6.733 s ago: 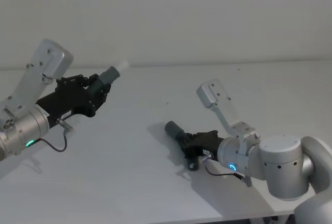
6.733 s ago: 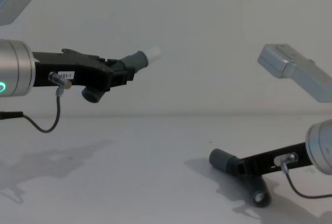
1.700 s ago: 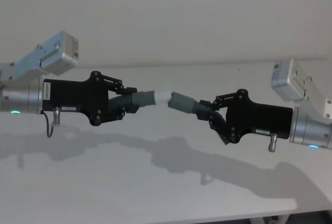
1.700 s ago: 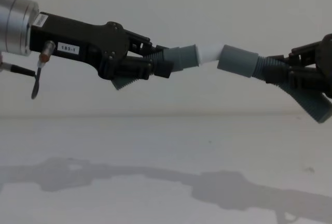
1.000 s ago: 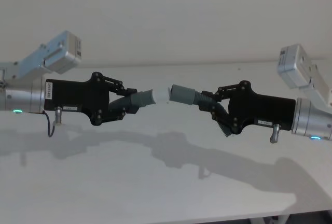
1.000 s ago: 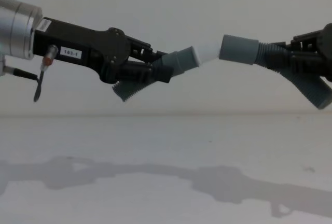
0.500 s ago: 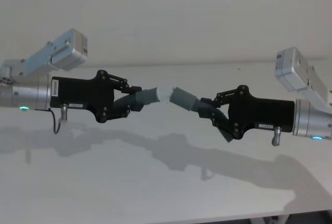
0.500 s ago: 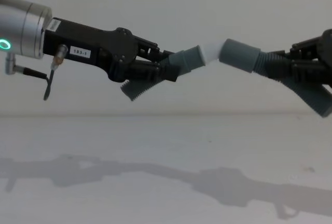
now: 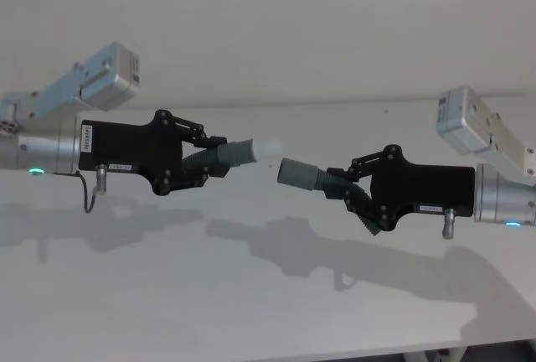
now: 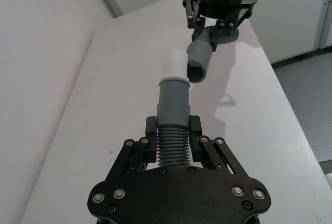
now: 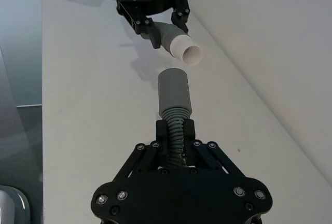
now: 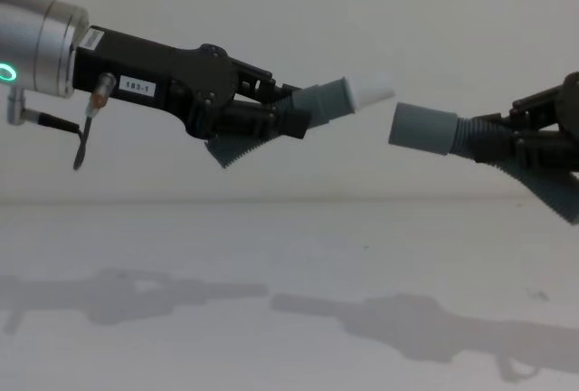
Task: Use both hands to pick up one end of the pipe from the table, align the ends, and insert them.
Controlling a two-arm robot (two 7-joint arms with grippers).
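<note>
Chest view, left gripper [image 12: 262,119] clamped on white-tipped hose piece [image 12: 330,101], right gripper [image 12: 534,151] clamped on grey-cuffed hose piece [image 12: 425,128], ends apart above worktop [image 12: 271,264].

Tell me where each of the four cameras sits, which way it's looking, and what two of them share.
Head view: high, looking down at the table; left hand and right hand hold their pipe pieces apart.
Chest view: low, looking forward; white tip sits higher than grey cuff.
Left wrist view: looks along the left hand's own fingers toward the right hand.
Right wrist view: looks along the right hand's fingers toward the left hand.
Shared: both wrist views show tip and cuff unjoined.
</note>
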